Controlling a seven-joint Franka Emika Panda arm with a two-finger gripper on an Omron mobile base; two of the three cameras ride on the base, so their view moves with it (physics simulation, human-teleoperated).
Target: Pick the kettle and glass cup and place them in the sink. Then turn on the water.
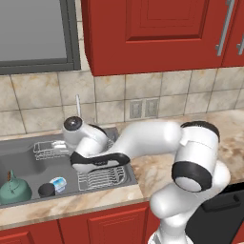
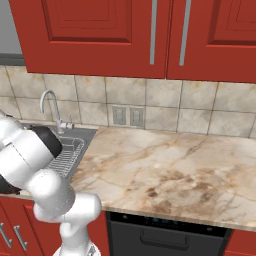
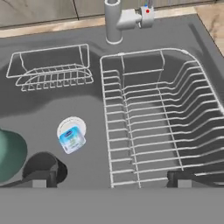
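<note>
1. Below the hand, I see the sink spread wide, a dark basin. Its dish rack takes the right half of the hand view, and the small wire basket sits at upper left.

2. I find the kettle in the basin's near left corner in the left base view. In the hand view its teal body shows at the left edge.

3. I see the cup just right of the kettle on the basin floor, with a small blue-white round object beside it. In the hand view the cup lies partly behind the left fingertip. I judge both items placed.

4. I note the faucet at the top centre of the hand view, its lever body jutting right from the stem. No stream shows, so I judge the water not yet on.

5. I read the gripper as spread wide and empty, one tip near the cup and the other over the rack's near edge.

6. The deciding relation, as I see it: the lever lies forward of the fingers, toward the back wall, slightly right of their midline and well apart from them. I judge the hand must travel across the rack to the rear rim. I cannot tell the lever's height against the fingertips from these views.
</note>
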